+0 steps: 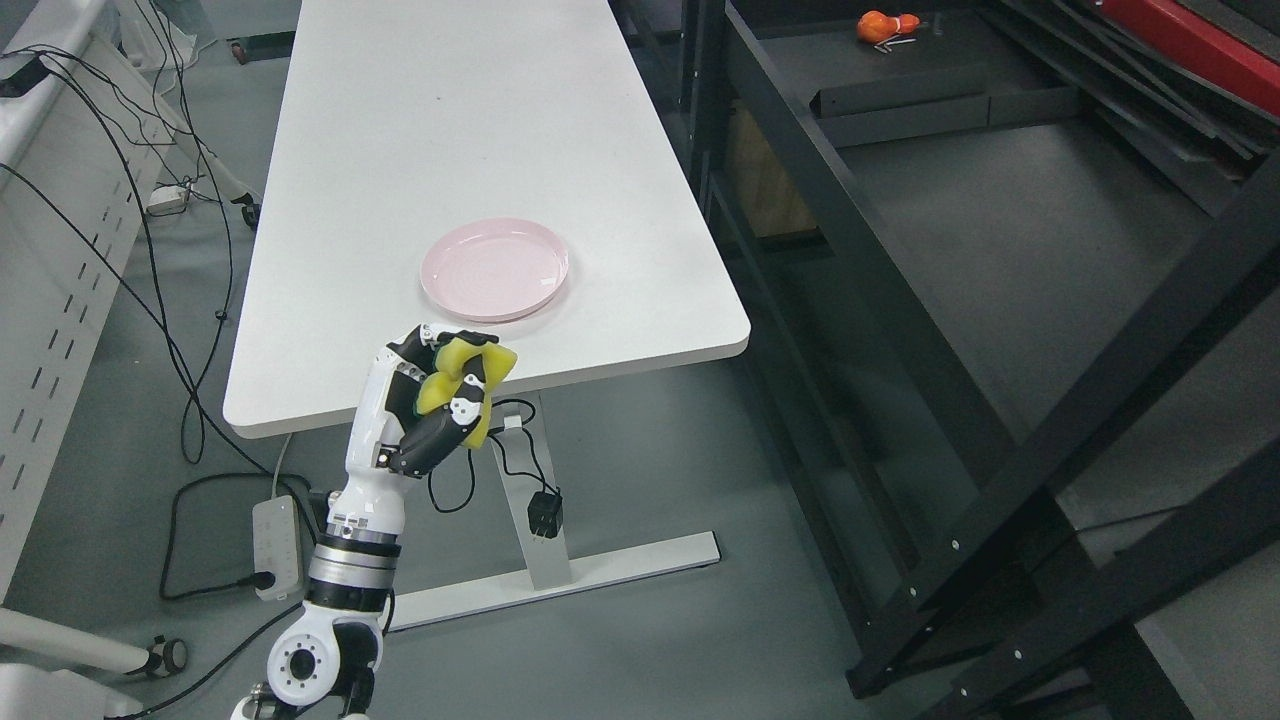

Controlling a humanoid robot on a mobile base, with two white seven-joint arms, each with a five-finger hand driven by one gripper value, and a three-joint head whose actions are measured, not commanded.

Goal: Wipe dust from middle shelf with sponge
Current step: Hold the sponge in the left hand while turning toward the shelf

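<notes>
One robot hand (440, 395) was in view, the left, its white arm rising from the lower left of the picture. Its fingers (470, 385) were curled tight around one yellow sponge (468, 368), which was squeezed and buckled in the grip. The sponge sat in the air just at the near edge of the bench (450, 120), over the floor (650, 480) rather than resting on anything. Its long axis ran roughly from lower left to upper right, the upper end pointing toward the plate and the black shelving; a strip of darker green backing showed on the palm side.

One white bench, long and narrow, ran away from the camera. On it lay one pink plate (495, 270), round and shallow, near the close end and just beyond the held sponge, not touching it.

One black shelving unit (1000, 250) filled the right side, with dark flat shelf boards and slanted black posts. One small orange object (888, 25) lay on a far shelf board at the top; what it was could not be told.

One white power strip (277, 545) lay on the floor by the bench leg, with black cables (190, 400) trailing around it. One white perforated panel (50, 290) stood along the left edge.
</notes>
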